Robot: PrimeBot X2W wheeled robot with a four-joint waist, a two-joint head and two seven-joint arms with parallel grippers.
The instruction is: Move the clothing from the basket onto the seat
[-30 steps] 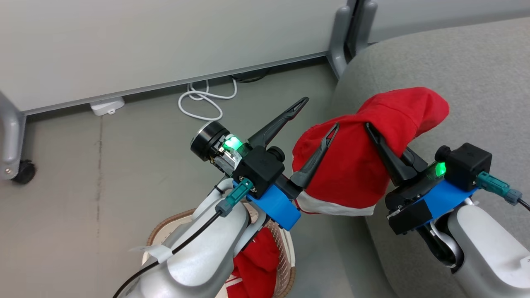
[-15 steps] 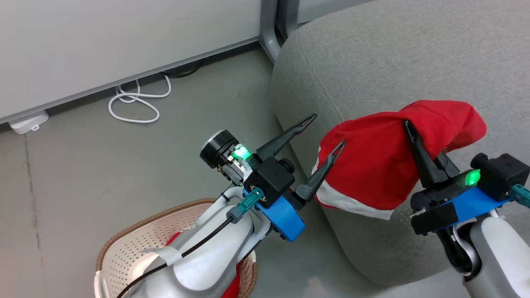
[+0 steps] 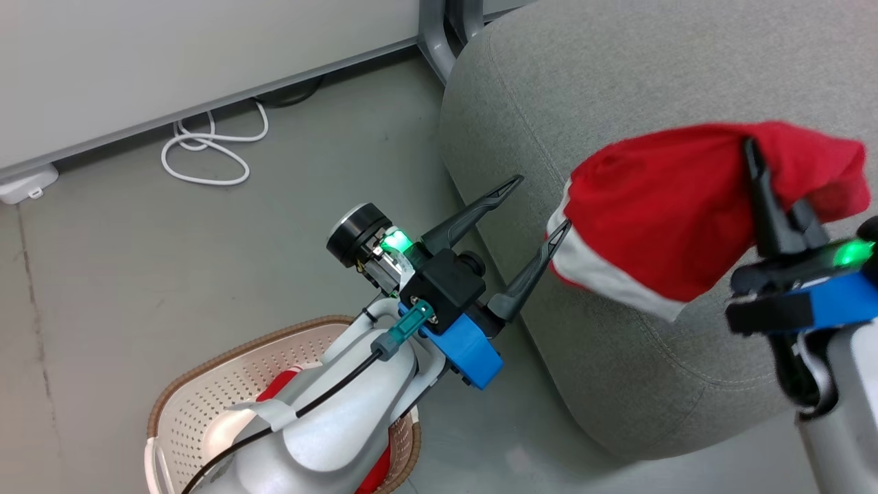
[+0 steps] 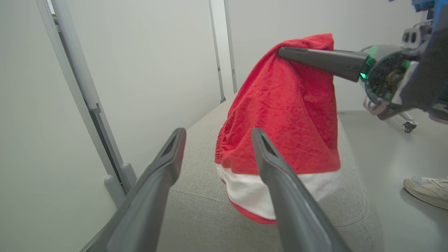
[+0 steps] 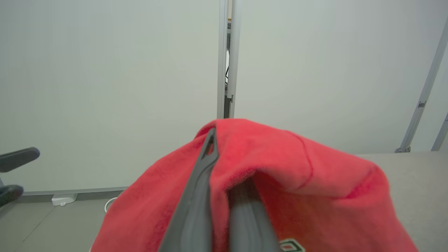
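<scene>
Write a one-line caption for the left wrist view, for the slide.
View along the open left gripper: the right gripper, shut on a red garment, holds it over the grey seat.

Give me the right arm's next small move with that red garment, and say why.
Probably carry the right gripper further in over the sofa before opening. It is shut on the red garment, which hangs over the sofa's corner with its white hem near the edge; released here, it might slide to the floor. The left gripper is open and empty.

The left forearm (image 3: 329, 425) hides most of the basket (image 3: 226, 396) and the red clothing (image 3: 274, 388) inside it.
</scene>
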